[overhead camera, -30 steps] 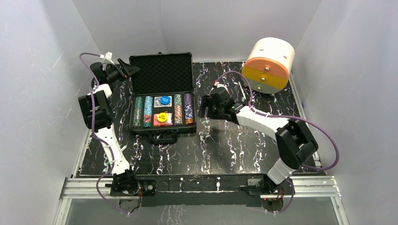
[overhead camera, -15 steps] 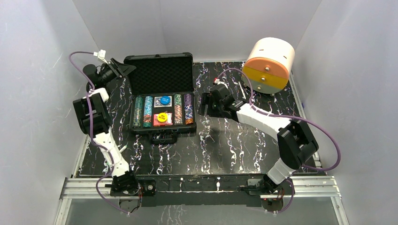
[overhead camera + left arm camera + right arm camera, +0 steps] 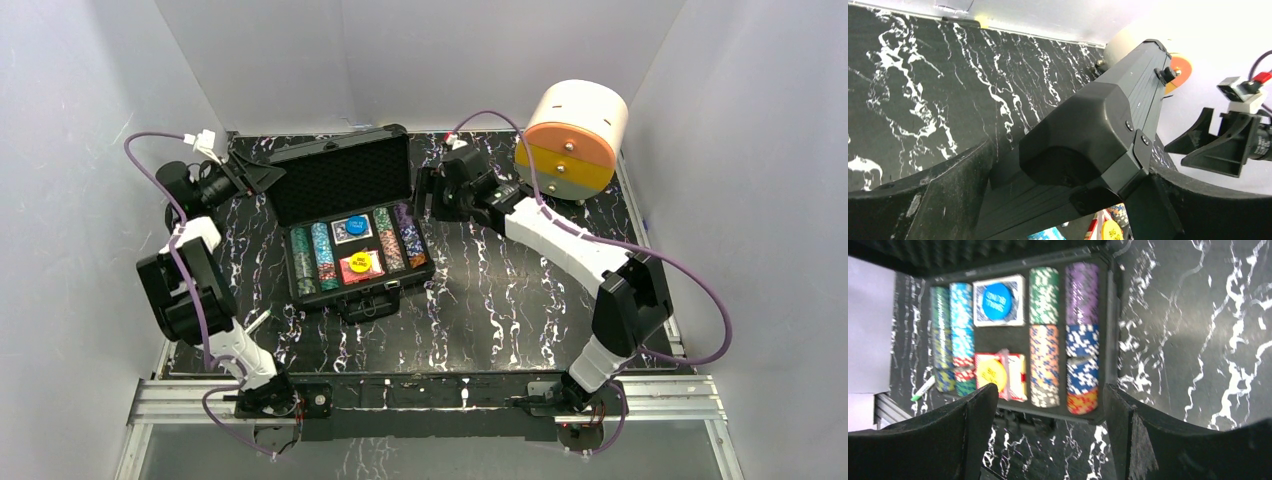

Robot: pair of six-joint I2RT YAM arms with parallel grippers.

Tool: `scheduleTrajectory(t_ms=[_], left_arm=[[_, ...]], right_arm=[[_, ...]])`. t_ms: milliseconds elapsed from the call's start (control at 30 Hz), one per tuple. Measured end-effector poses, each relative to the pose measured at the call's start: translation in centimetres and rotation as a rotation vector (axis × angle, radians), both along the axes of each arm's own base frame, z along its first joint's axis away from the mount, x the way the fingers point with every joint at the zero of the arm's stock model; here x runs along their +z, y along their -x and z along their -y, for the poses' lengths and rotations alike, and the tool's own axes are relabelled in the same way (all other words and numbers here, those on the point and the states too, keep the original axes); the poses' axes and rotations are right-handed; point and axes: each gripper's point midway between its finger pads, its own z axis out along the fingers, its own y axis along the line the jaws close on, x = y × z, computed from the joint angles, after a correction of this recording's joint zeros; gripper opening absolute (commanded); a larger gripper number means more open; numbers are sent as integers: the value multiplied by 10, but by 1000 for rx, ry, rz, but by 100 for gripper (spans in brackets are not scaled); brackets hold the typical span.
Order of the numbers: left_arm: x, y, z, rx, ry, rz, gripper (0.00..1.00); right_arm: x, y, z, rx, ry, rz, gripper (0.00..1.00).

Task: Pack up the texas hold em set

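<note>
Inside the case sit chips and decks; left claw and right claw both gape open.

Top cam is sitting high up behind the arm bases, looking down and forward, taking in the whole table from far off. Left wrist cam is hugging the lid corner of the case, pointing along the lid towards the far wall and catching the right gripper off to the side. Right wrist cam is looking down between its fingers into the case's tray, fairly close. All three are sharing that case.
</note>
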Motion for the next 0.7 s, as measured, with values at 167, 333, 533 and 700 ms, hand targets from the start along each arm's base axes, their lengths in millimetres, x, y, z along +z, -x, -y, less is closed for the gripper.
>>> scheduleTrajectory(t_ms=[167,333,533,700], left_arm=[[0,18,1,40,-77,-43,89],[5,45,5,74,-206,-8,95],[12,84,13,127,-321,33,98],[17,118,22,171,-382,59,98]], right_arm=[[25,-16,-19,40,-26,36,84],[35,-29,-33,62,-35,48,84],[30,-30,-35,58,-18,12,83],[30,-41,-43,51,3,-8,78]])
